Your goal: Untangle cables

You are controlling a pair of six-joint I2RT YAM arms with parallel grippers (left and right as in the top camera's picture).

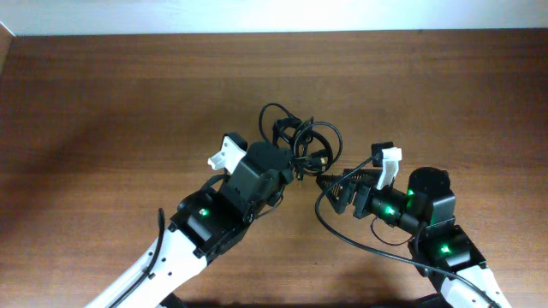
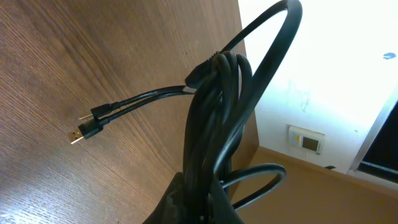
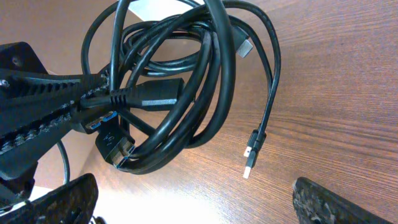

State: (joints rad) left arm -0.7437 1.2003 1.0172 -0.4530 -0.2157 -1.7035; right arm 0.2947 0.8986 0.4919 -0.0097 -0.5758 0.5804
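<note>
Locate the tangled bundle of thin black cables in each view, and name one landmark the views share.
Overhead: the tangled bundle of thin black cables sits near the picture's centre.
Left wrist: it rises from the bottom edge toward the upper right.
Right wrist: it fills the upper left and centre.
Shared landmark: the brown wood-grain table, behind the bundle in every view.

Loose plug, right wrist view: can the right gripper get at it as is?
Probably yes. The right gripper is open; the plug sits clear of the cable bundle, ahead of it with nothing between. The left gripper clamps the bundle aside.
</note>
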